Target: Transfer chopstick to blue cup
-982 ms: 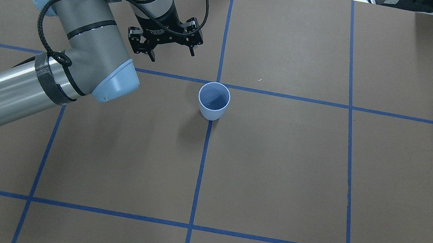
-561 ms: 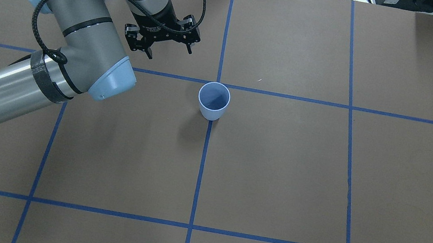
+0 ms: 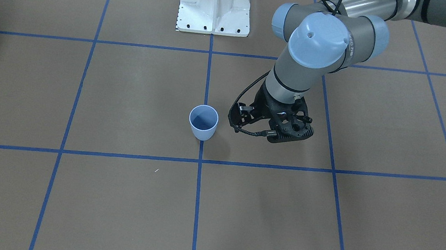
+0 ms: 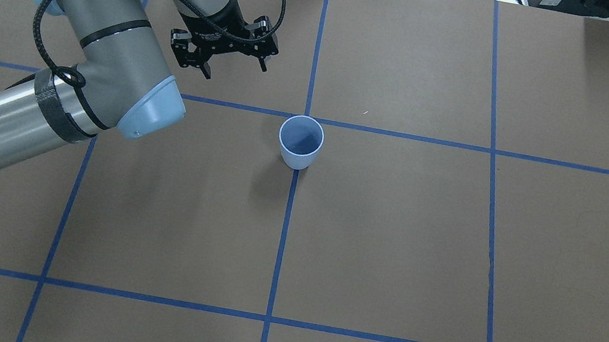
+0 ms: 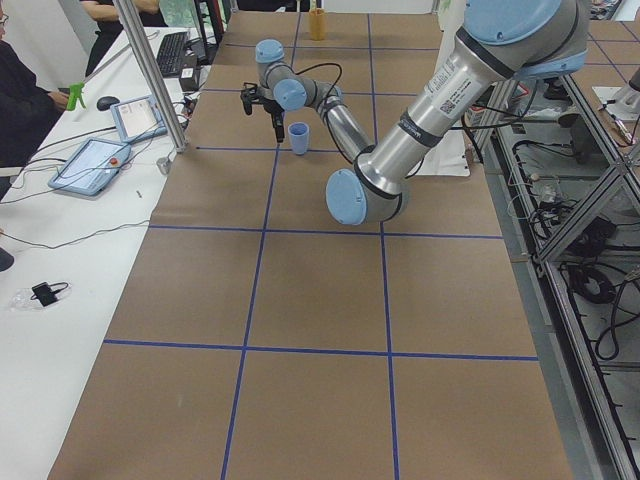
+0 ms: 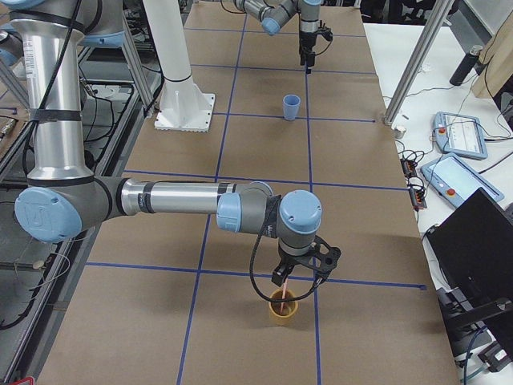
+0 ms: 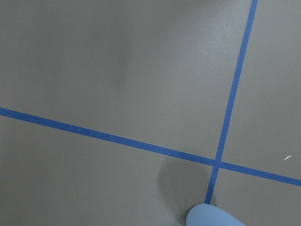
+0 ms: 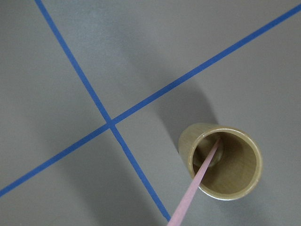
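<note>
Surface: the brown, blue-taped surface [image 4: 392, 243] looks the same as a second ago.
Left arm: my left arm [image 4: 115, 37] has drifted toward the overhead view's upper left, away from the cup.
Right arm: my right arm [image 6: 176, 196] reaches low in the right-side view.
Left pincer: the left pincer [image 4: 235, 68] has its fingers apart and is empty.
Right pincer: the right pincer [image 6: 298, 279] is just above a tan cup [image 8: 242, 162]; I cannot tell its grip.
Blue cup: the blue cup [image 4: 300, 144] stands upright at overhead centre, empty and unmoved.
Chopstick: the chopstick [image 8: 197, 188] leans in the tan cup, well apart from the blue cup.
Meaning: I judge the transfer has barely begun.
</note>
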Robot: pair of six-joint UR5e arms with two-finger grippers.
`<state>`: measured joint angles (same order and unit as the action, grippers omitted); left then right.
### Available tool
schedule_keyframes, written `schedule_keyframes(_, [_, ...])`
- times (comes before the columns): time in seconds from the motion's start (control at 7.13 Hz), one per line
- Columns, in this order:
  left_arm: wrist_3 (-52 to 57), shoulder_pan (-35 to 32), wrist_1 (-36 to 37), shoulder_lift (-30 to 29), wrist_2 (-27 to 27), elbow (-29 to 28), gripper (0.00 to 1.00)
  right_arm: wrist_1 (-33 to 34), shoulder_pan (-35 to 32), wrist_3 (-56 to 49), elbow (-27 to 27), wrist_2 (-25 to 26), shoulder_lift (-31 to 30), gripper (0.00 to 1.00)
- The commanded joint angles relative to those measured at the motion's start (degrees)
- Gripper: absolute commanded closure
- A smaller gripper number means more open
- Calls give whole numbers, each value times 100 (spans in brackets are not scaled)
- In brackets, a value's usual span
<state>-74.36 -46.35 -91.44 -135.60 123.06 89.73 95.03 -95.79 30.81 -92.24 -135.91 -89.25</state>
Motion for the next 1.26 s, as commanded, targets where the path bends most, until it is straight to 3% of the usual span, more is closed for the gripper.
schedule_keyframes(0.0, [9, -6, 4, 69, -10, 176, 2, -11, 8, 1326, 258, -32, 223, 0])
schedule_keyframes(0.42, [9, -15, 4, 69, -19, 220, 2, -11, 43, 2147, 927, -41, 505, 0])
schedule_keyframes(1.12, [0, -15, 4, 130, -36, 264, 2, -11, 52, 2131, 954, -795, 172, 0])
